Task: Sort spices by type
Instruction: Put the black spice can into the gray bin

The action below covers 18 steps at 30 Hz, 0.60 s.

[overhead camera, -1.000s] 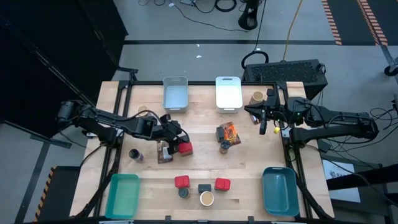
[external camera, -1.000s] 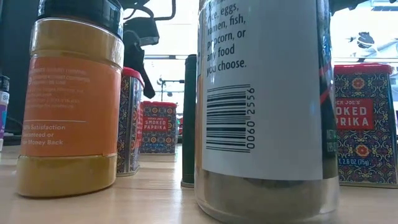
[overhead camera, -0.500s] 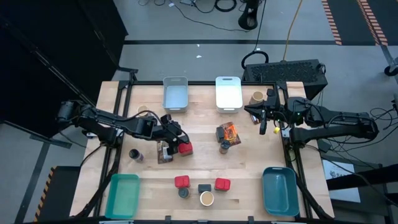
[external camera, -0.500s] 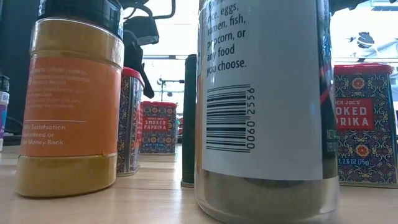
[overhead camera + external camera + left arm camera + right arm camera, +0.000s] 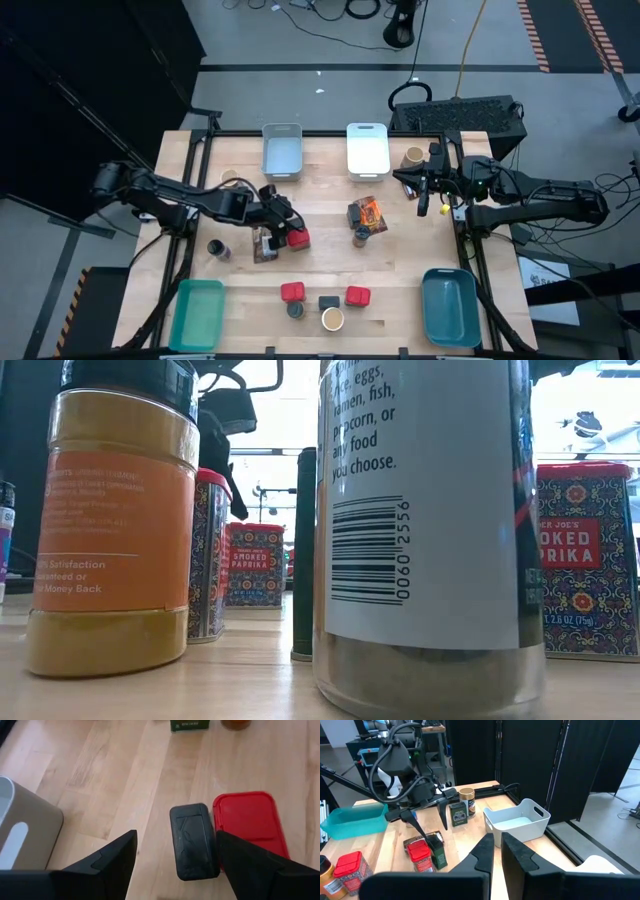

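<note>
1. Left gripper (image 5: pixel 175 852) stands wide open above the dark rectangular-lidded tin (image 5: pixel 192 840), which sits between its fingers.
2. Red-lidded boxy tin (image 5: pixel 250 820) touches that tin's side, mid-table left.
3. Right gripper (image 5: pixel 497 847) is closed, empty, at the table's right edge.

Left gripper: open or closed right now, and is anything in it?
Open, gripping nothing. In the left wrist view the left gripper has its fingers spread either side of a dark-lidded container, which stands beside a red tin.
</note>
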{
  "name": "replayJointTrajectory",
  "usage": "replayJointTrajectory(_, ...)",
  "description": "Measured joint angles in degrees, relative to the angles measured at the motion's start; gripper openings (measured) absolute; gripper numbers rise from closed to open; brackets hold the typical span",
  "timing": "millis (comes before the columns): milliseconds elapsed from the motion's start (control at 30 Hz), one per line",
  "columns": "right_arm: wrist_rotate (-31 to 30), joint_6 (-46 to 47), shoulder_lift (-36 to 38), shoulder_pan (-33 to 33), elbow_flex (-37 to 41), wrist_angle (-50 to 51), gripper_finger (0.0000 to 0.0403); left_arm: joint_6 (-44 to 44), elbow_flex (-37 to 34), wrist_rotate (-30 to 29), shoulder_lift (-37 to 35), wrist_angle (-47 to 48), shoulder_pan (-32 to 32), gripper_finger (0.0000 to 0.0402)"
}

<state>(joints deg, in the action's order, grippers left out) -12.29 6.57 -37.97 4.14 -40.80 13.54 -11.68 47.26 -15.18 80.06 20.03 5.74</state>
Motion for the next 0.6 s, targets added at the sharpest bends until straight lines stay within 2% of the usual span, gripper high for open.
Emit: replayJointTrajectory(600,0.0,-0.2,0.0,0.0,0.0,0.0,0.0018,-0.2,0.0,0.1,2.1,-0.3,0.0,0.0272)
